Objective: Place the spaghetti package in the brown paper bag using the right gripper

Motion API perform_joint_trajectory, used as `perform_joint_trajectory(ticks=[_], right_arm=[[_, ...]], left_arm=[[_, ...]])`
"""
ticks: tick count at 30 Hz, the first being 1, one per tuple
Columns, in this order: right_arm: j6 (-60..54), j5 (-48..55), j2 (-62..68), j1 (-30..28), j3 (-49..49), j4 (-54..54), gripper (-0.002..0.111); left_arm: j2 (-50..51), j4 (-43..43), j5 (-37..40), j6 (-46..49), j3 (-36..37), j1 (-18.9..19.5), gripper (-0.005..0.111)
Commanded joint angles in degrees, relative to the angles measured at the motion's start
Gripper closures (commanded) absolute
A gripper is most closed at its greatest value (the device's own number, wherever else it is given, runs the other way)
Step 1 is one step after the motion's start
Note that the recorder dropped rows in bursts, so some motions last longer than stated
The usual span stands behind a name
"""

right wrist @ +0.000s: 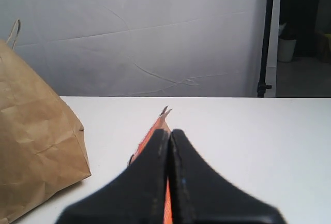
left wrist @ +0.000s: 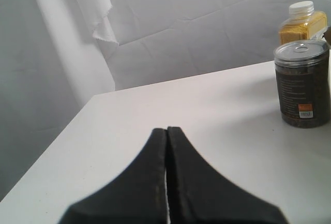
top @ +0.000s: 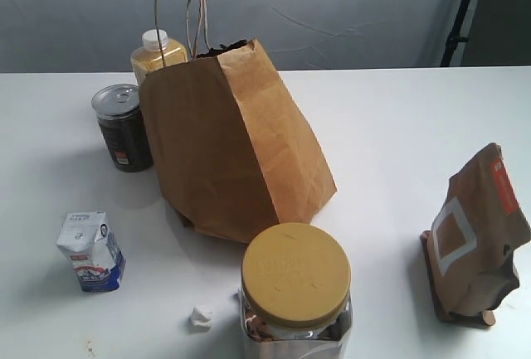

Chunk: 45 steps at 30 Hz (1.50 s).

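Observation:
The brown paper bag (top: 232,143) stands in the middle of the table with its loop handles up; its side also shows in the right wrist view (right wrist: 31,131). Something dark shows at the bag's mouth, too small to identify. The spaghetti package is not in view anywhere. Neither arm appears in the exterior view. My right gripper (right wrist: 169,132) is shut well above the table, with the orange edge of the brown stand-up pouch (right wrist: 155,131) just beyond its tips. My left gripper (left wrist: 166,131) is shut with nothing in it, over bare table.
The brown pouch (top: 477,226) with an orange label stands at the right. A dark can (top: 123,127) and a yellow bottle (top: 158,52) stand left of the bag. A milk carton (top: 91,253), a paper scrap (top: 201,316) and a yellow-lidded jar (top: 295,276) stand in front.

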Motion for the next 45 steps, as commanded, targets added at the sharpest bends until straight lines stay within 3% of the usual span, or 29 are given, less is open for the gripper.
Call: perform_joint_trajectory(ticks=[1,45], right_arm=[[0.2,0.1,-0.2,-0.6,0.2,0.2,0.108],[0.2,0.1,-0.2,-2.5,0.2,0.2,0.108]], left_arm=[[0.1,-0.2,-0.1,-0.2,0.3,-0.1,0.107],[0.1,-0.2,-0.1,-0.2,0.3,-0.1,0.107]])
